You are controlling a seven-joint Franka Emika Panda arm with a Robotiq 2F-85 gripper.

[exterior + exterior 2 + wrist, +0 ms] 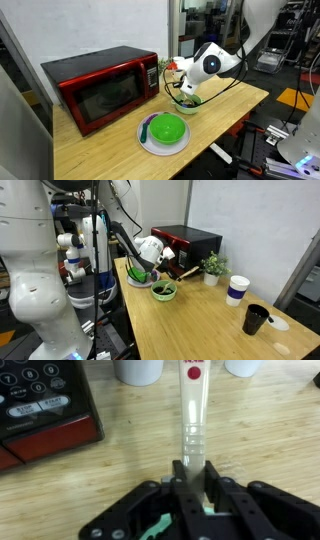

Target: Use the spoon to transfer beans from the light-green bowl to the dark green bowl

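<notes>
1. The gripper (191, 485) is clamped tight on the spoon (192, 415) handle.
2. Light-green bowl (184, 103) — right of the microwave (100, 88), just below the gripper.
3. Dark green bowl (167, 128) — nearer, on the white plate (160, 150).

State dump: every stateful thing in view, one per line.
tool: shut on spoon
spoon: held by handle, sticking out ahead of tool
microwave: door closed
light-green bowl: upright, something dark inside
dark green bowl: on white plate, contents unclear
white cup: upright
black cup: upright
</notes>
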